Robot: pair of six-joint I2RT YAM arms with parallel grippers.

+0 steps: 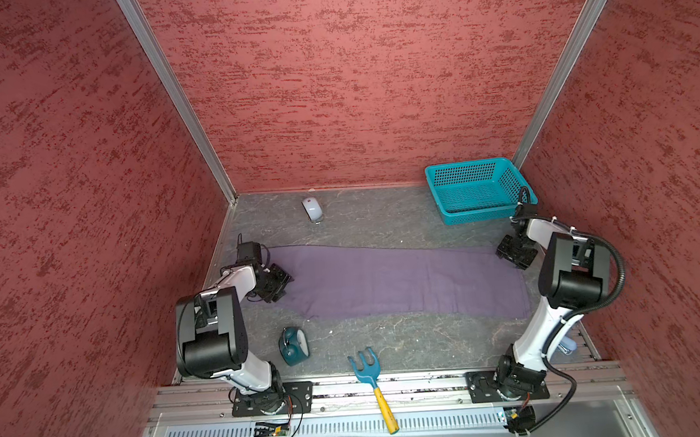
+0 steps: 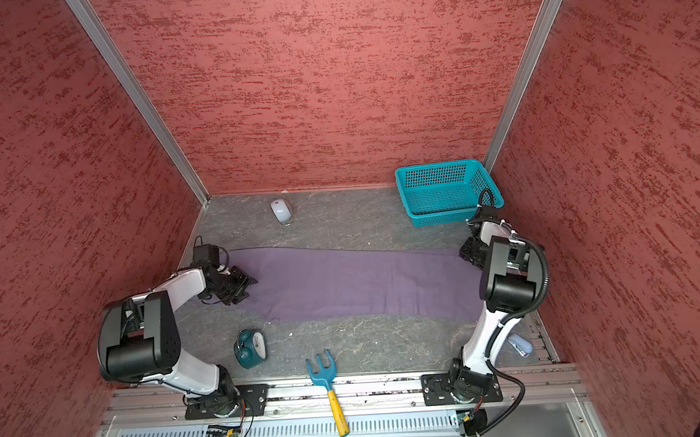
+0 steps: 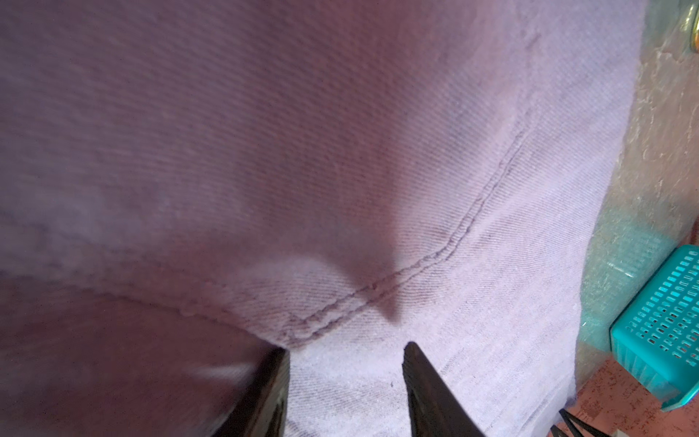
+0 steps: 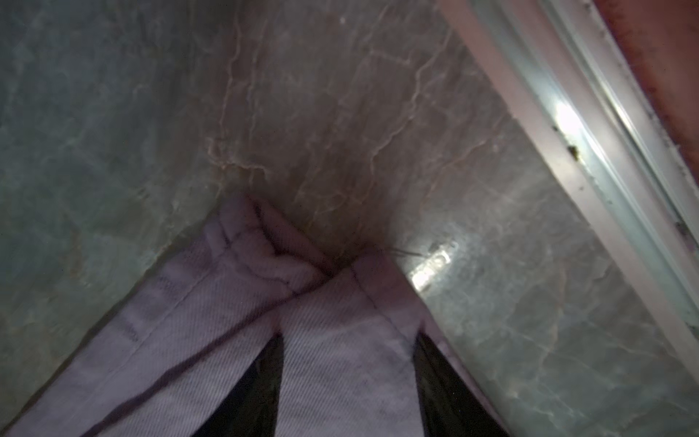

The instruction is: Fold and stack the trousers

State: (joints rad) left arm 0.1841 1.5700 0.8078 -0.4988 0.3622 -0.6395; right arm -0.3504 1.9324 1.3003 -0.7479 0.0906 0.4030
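- The trousers (image 1: 398, 283) (image 2: 356, 281) lie flat on the grey marbled table (image 1: 382, 221), stretched as one long purple-grey band from the left side to the right side, in both top views.
- The left gripper (image 1: 282, 285) (image 2: 241, 285) sits low at the left end of the trousers.
- In the left wrist view this gripper (image 3: 344, 352) has its jaws parted. Flat cloth with a stitched seam shows between the two dark fingers (image 3: 264, 389), and no fold is pinched there.
- The right gripper (image 1: 515, 253) (image 2: 471, 253) is low at the far right corner of the trousers, near the teal basket (image 1: 470, 164) (image 2: 436, 166).
- In the right wrist view the jaws of this gripper (image 4: 348, 336) stand on both sides of a strip of cloth at the hem (image 4: 264, 249), which is a little bunched in front of the tips. The picture is blurred, so I cannot tell if they press the cloth or only stand over it.
- The basket stands in the far right corner of the table, apart from the trousers.
- A white computer mouse (image 1: 311, 209) (image 2: 281, 210) lies behind the trousers, near the back wall.
- A teal alarm clock (image 1: 293, 345) (image 2: 250, 348) lies in front of the trousers on the left.
- A toy rake (image 1: 371, 382) (image 2: 327, 377) with blue head and yellow handle lies across the front rail.
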